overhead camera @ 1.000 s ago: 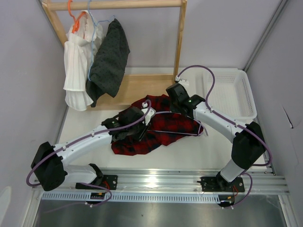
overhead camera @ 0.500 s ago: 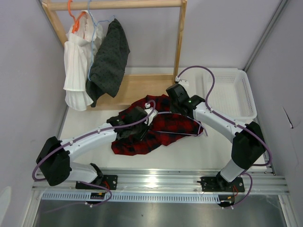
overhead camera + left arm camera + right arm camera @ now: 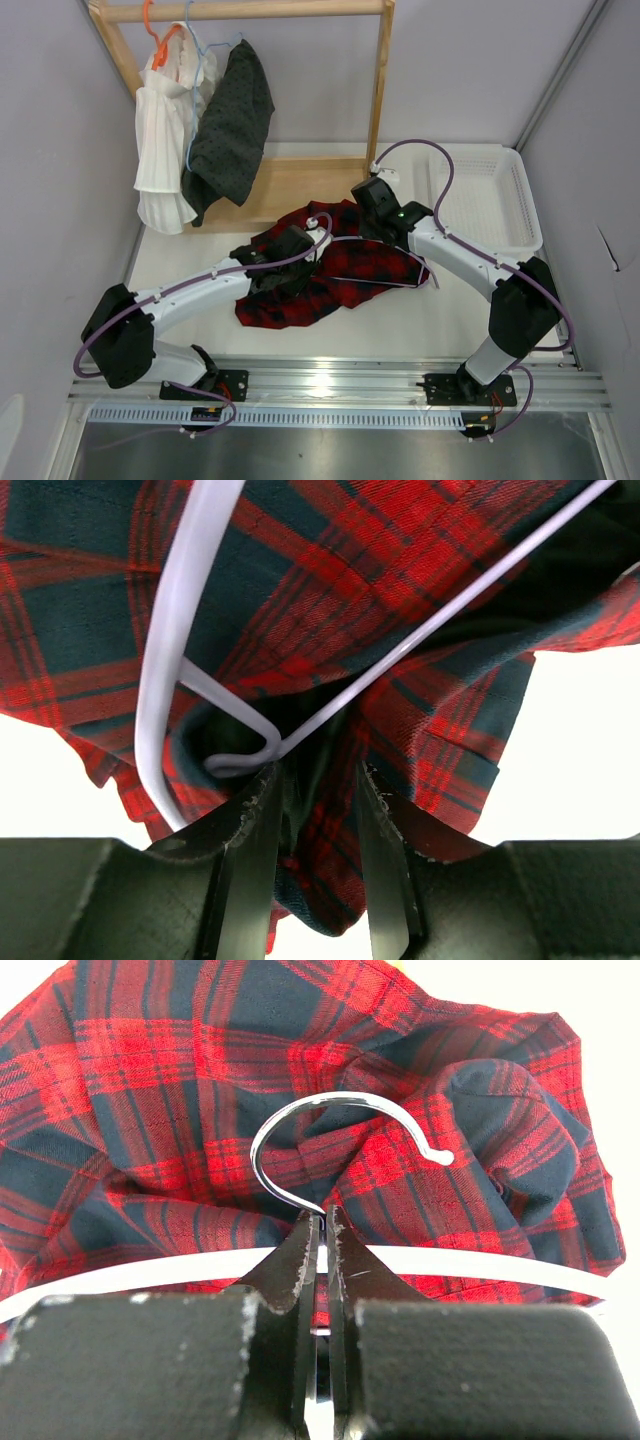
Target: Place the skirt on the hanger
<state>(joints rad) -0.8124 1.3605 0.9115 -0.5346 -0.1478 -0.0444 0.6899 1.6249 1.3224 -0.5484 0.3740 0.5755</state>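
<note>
The skirt [image 3: 285, 305] lies crumpled in the middle of the table [image 3: 420, 312], with the hanger [image 3: 165, 630] on top. At its 1 o'clock the right gripper [image 3: 322, 1222] is clamped on the hanger's neck. At 9 o'clock the left gripper [image 3: 320, 785] is still part open around a bunched fold beside the hanger's corner. This thick fold may slip free, or the corner may snag. Whether the corner is inside the cloth is hidden.

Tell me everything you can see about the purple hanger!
The hanger is thin lilac plastic with a shiny metal hook. It lies on the crumpled skirt, with one rounded corner sitting in a fold of the cloth. The right gripper is shut on the hook's stem.
</note>
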